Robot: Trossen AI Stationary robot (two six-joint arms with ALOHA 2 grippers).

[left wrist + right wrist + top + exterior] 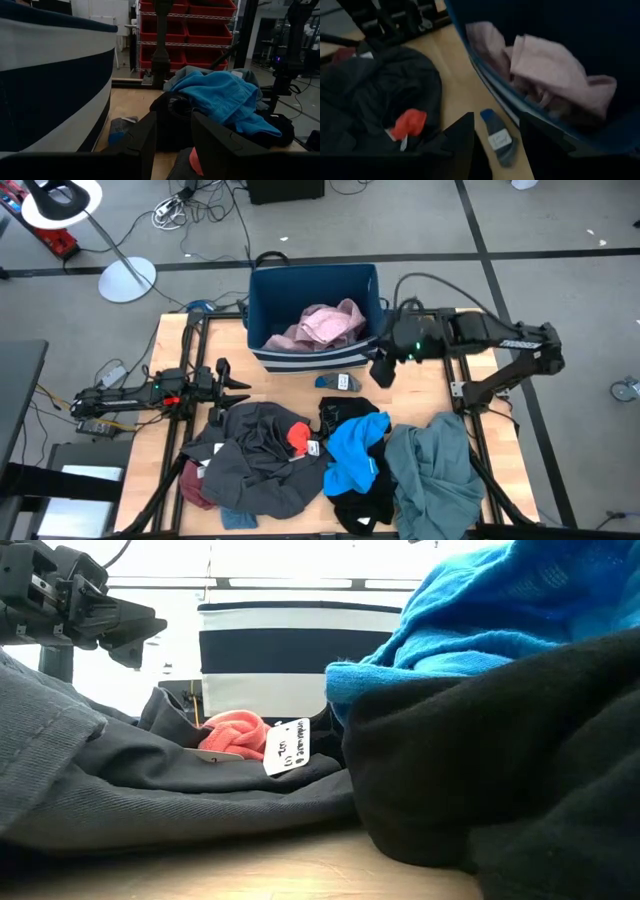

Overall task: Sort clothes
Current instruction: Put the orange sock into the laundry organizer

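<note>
Right gripper (381, 372) hangs by the near right corner of the navy bin (262, 290), its fingers spread with nothing between them. Left gripper (236, 385) waits at the table's (435, 395) left side, fingers also apart and empty, aimed toward the heap.

Largest of the clothes is the dark grey garment (255, 452), rumpled across the near left of the table, with a white tag at its edge. To its right, the teal-grey garment (432, 465) lies crumpled at the near right. Between them, the bright blue garment (355, 450) rests atop a black garment (365, 505). Inside the bin sits the dusty pink garment (322, 325), bunched softly. A maroon garment (195, 483) peeks from under the grey one's left edge. Small red piece (298, 438) lies on the grey fabric; a small blue piece (338, 382) lies just in front of the bin.
</note>
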